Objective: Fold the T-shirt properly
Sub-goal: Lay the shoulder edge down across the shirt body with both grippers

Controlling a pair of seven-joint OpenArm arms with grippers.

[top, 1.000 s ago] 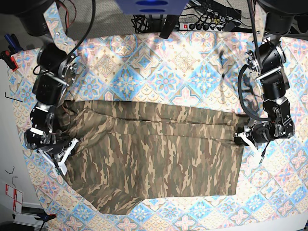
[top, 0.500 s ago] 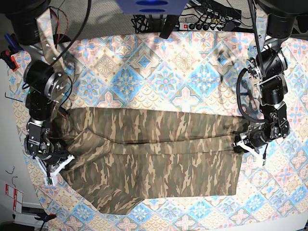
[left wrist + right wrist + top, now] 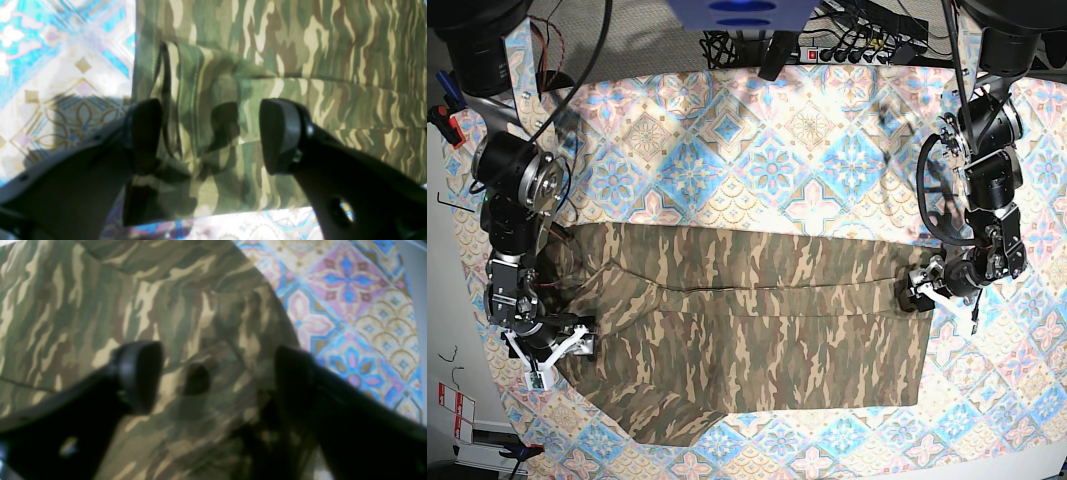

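Release seems to be the step in hand; we see the T-shirt (image 3: 747,335) lying flat as a wide band across the patterned tablecloth (image 3: 757,150) on the table, its far long edge looking already turned in over the body; our left hand (image 3: 210,136) hangs over the shirt's edge with both fingers spread and only loose cloth between them, nothing pinched; our right hand (image 3: 217,376) stands just as wide over the rounded opposite end, gripping nothing either; we judge one lengthwise fold laid and the shirt not yet folded small; the next move, as we reckon it, calls for lifting both hands clear without snagging the layers, then taking fresh pinches along the unfolded near edge, both hands level so that the new crease runs straight.
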